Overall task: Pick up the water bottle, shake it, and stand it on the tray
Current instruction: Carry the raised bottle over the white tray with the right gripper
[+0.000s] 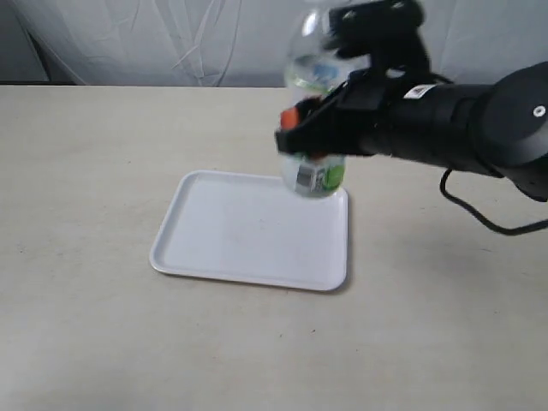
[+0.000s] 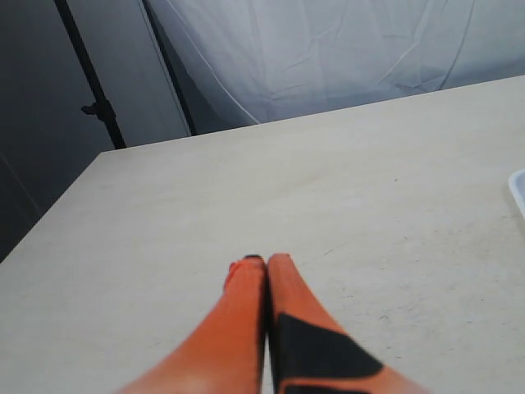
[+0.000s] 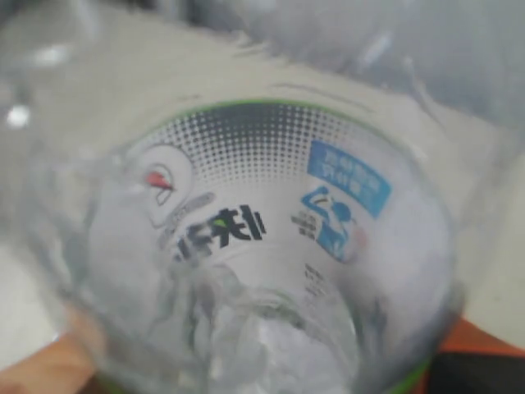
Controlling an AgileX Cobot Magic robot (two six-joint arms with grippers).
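The water bottle, clear with a green, white and blue label, hangs blurred in the air above the far right corner of the white tray. My right gripper is shut on its middle. The right wrist view is filled by the bottle, its label text showing through the clear plastic; an orange fingertip shows at the edge. My left gripper is shut and holds nothing, high over bare tabletop; it is out of the exterior view. The bottle's cap is hidden behind the arm.
The tray lies flat on a beige tabletop. The right arm's black body and its cable reach in from the right. A white cloth backdrop hangs behind the table. A corner of the tray shows in the left wrist view.
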